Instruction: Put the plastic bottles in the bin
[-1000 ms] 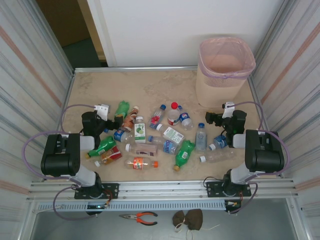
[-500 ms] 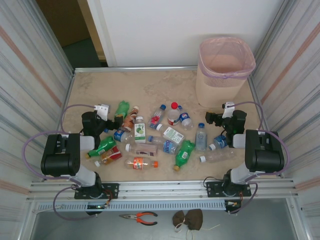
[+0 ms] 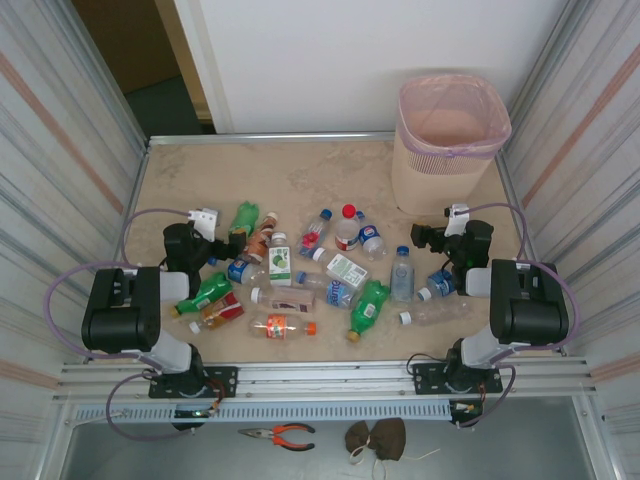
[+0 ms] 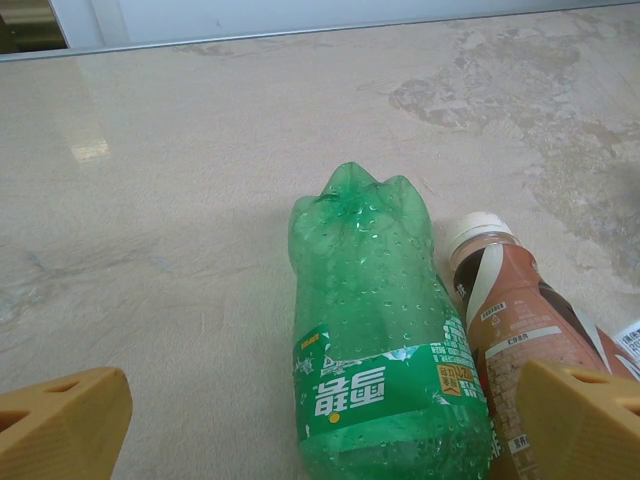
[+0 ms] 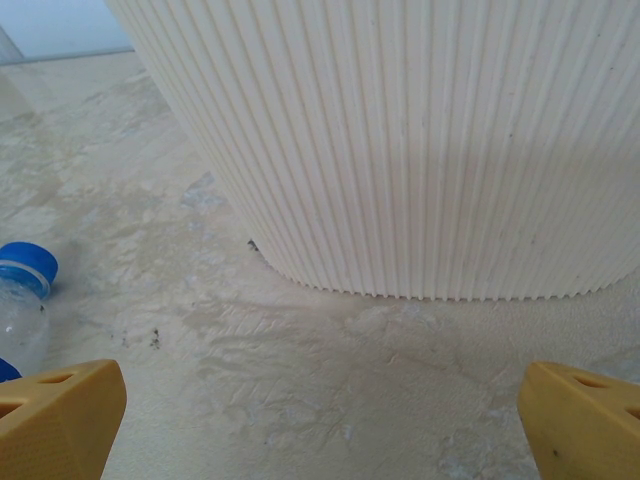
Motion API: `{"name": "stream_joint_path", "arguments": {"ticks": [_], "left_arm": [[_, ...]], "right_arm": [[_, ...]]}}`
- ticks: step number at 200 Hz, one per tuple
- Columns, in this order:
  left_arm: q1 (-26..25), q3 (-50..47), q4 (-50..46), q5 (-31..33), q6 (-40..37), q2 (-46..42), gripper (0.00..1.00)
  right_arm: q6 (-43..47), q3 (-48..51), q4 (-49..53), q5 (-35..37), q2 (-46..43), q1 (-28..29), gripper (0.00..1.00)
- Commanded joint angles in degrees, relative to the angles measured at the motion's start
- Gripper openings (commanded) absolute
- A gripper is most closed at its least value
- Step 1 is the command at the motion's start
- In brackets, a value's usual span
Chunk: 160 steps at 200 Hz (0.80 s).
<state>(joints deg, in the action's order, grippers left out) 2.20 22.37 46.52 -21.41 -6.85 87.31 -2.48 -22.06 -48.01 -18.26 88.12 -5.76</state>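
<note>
I count roughly sixteen small plastic bottles (image 3: 401,272) on the tabletop (image 3: 300,170), three of them green; one ribbed beige bin (image 3: 440,175), pink-lined; one pair of orange-handled pliers (image 3: 280,433).

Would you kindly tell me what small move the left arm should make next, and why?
Probably ease the left jaws forward and down over the green bottle. They stand open, the bottle lies on its side just ahead between them with its base pointing away, and a brown bottle lies close beside it, so a centred approach seems safest before closing.
</note>
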Motion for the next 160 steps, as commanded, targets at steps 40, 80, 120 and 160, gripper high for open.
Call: {"name": "stream_joint_path", "arguments": {"ticks": [40, 80, 120, 160], "left_arm": [[-1.5, 1.8, -7.5, 6.6, -0.2, -7.5, 0.99], [-3.3, 1.9, -13.5, 14.5, 1.9, -13.9, 0.99], [-4.4, 5.3, -26.1, 19.6, 8.9, -19.9, 0.99], [-4.4, 10.6, -38.8, 17.3, 16.6, -23.6, 0.97]], "right_arm": [[1.6, -0.7, 6.7, 3.0, -6.1, 1.6, 0.99], [2.4, -1.8, 15.5, 3.8, -13.1, 3.3, 0.99], [1.6, -2.1, 23.6, 2.4, -21.9, 6.8, 1.00], [4.0, -3.1, 26.5, 0.2, -26.3, 15.2, 0.95]]}}
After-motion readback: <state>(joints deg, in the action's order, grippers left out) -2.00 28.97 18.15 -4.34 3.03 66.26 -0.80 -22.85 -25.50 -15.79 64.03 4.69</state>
